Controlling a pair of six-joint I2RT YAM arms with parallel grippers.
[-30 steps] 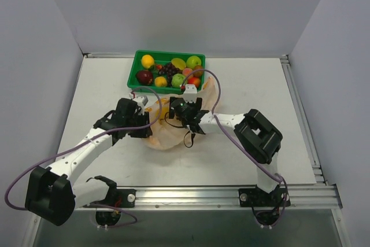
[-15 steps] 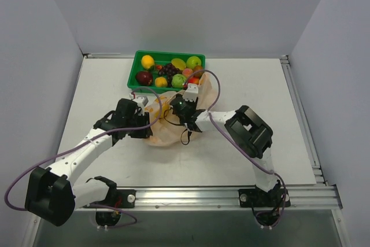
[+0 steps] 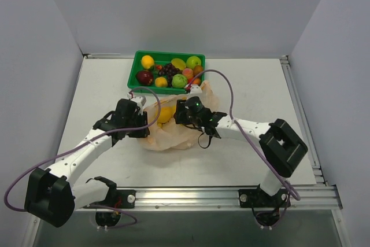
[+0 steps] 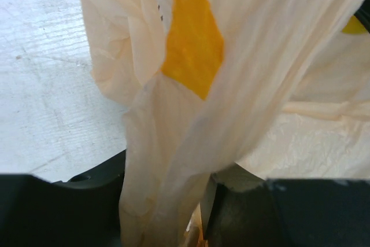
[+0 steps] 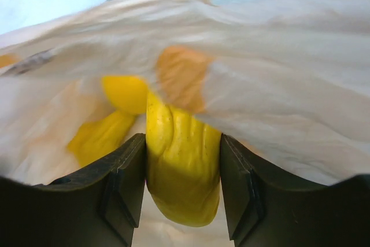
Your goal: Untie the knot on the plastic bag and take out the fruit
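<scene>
The pale peach plastic bag (image 3: 176,134) lies crumpled on the table in front of the green tray. My left gripper (image 3: 143,125) is shut on the bag's left edge; in the left wrist view the plastic (image 4: 243,56) hangs bunched between the jaws of the left gripper (image 4: 173,212). My right gripper (image 3: 177,114) reaches into the bag from the right and is shut on a ridged yellow fruit (image 3: 166,114). In the right wrist view this fruit (image 5: 182,166) sits between the fingers of the right gripper (image 5: 182,148), with more yellow fruit (image 5: 98,134) behind. No knot shows.
The green tray (image 3: 136,63) at the back holds several fruits, among them a dark red apple (image 3: 144,77) and purple grapes (image 3: 169,69). It stands just behind the bag. The right arm's cable (image 3: 225,85) loops above the bag.
The right arm's elbow has swung out to the right and its gripper has shifted slightly right. The yellow fruit shows more at the bag's mouth. The left gripper has held still.
</scene>
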